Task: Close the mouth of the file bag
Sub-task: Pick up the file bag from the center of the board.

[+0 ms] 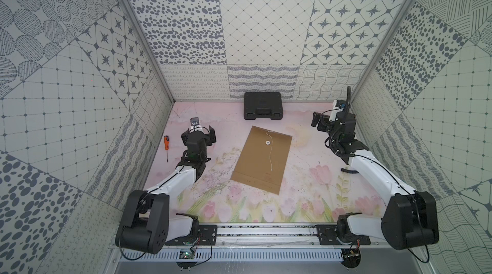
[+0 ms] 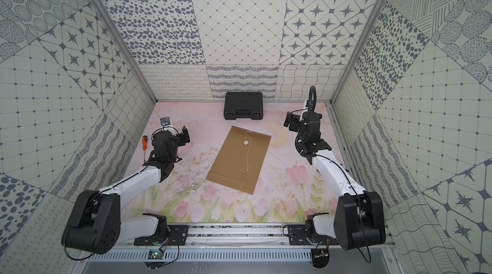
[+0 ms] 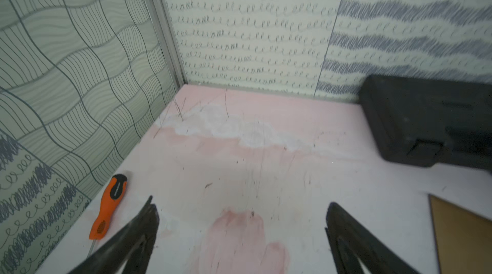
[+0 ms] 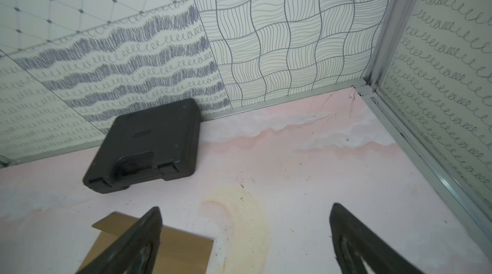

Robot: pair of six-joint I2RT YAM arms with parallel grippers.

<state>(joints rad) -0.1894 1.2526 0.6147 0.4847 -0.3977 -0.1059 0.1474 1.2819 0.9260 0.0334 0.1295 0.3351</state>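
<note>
Worktop [image 1: 306, 152] observed: pink floral print, enclosed on three sides by grey-patterned wall panels, with both arm bases mounted along its near edge. File bag [image 1: 253, 163] lies flat around the middle of the worktop, skewed, its bottom short end toward the near edge and the mouth [image 1: 274, 132] toward the far edge. Neither gripper touches it. One white button [image 1: 267, 142] is visible on the upper face near the mouth. A thin white string [image 1: 269, 158] trails loose from that end down the face toward the near end. Whether the flap is folded shut cannot be determined from these views. Left gripper [image 3: 241, 202] stands to the left of the bag, well apart from it, fingers released and spread wide, nothing between them. Right gripper [image 4: 246, 207] stands off the bag's far right corner, likewise spread and empty. Orange-handled screwdriver [image 1: 166, 147] lies near the left edge of the worktop, just beside the left gripper. Black case [image 1: 262, 106] sits closed at the middle of the far edge, against the back wall, apart from the mouth.
</note>
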